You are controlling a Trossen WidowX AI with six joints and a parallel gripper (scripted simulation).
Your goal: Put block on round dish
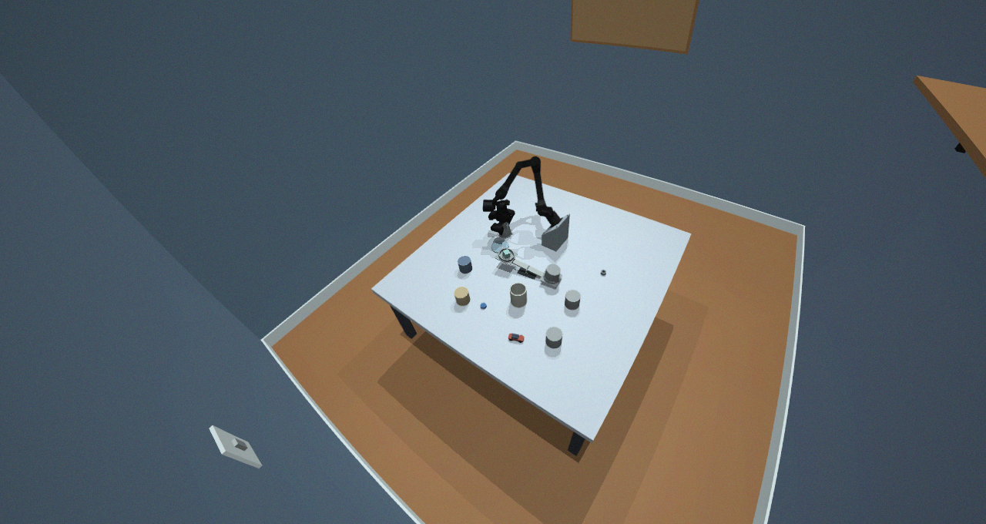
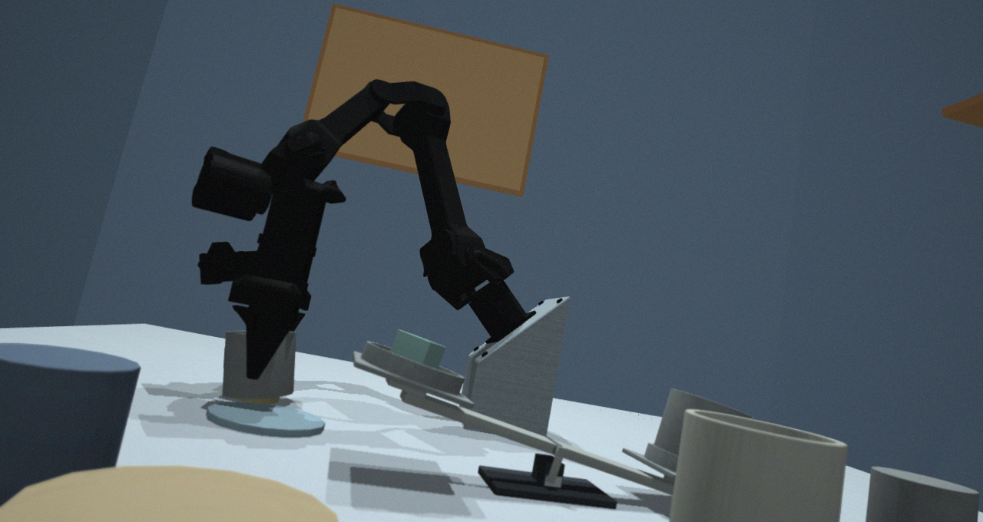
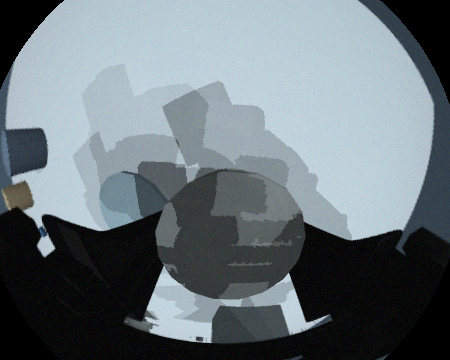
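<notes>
From above, the gripper (image 1: 499, 230) (image 2: 259, 364) (image 3: 228, 214) is low over the white table (image 1: 620, 245) (image 2: 89, 349) (image 3: 305, 75). The round dish (image 1: 499, 246) (image 2: 265, 417) (image 3: 116, 195) is near its fingers, and the balance (image 1: 531, 270) (image 2: 508, 431) is beyond the dish from there. The block (image 1: 506, 253) (image 2: 417, 347) sits uncovered on the balance end nearer the gripper, while the other cup (image 1: 552, 273) (image 2: 697, 405) stands on the farther end. Beyond the balance from the tool stands an open mug (image 1: 518, 294) (image 2: 756, 470); farther off lies a toy car (image 1: 515, 337).

From the side, the gripper points down, grasping the lifted cup (image 2: 278, 368) (image 3: 230, 235) around its wall. The cup is low behind the dish, with a yellow piece (image 2: 261, 401) peeking out under its rim. The block rests on the raised end of the balance, to the right of the fingers in this view. The other cup is tilted on the lowered end, farther from the tool.

In the wrist view, the cup's rounded top fills the space between the fingers. The dish shows just left of the cup, partly hidden by a finger, and a blue can (image 1: 464, 264) (image 2: 61, 409) (image 3: 30, 150) stands farther left.
</notes>
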